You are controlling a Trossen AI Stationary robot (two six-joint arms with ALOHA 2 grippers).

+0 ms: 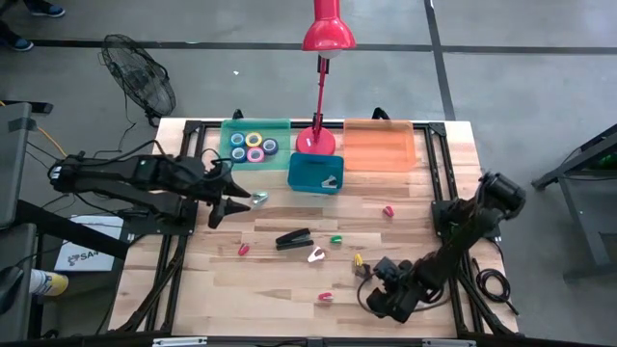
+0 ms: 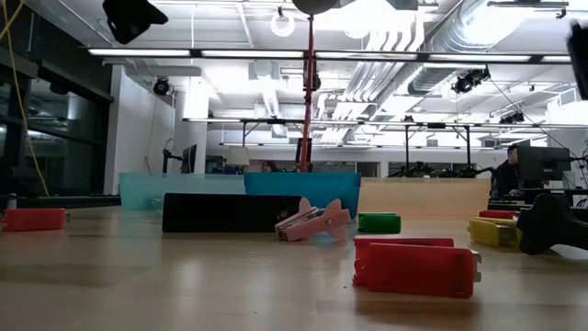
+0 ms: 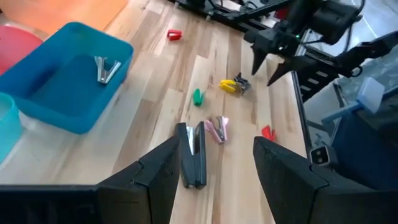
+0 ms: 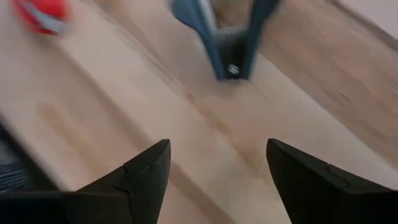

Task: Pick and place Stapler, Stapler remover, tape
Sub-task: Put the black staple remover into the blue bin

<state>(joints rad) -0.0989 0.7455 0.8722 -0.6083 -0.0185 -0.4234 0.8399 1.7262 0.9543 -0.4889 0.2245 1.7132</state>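
Table [image 1: 241, 289] of pale wood carries everything. Taking the blue bin [image 1: 310, 175] as landmark: tape [image 1: 253, 146] rolls lie in the green tray [image 1: 280, 125] just beside it, black stapler [image 1: 294, 238] lies nearer the front, left gripper [image 1: 228, 200] hovers beside it, jaws apart and empty, right gripper [image 1: 371, 289] sits well apart, spread wide over a dark stapler remover [image 4: 227, 37].

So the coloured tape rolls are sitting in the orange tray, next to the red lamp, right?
Not quite. The tape rolls sit in the green tray, on the other side of the red lamp from the orange tray, in which nothing shows. The high view shows it.
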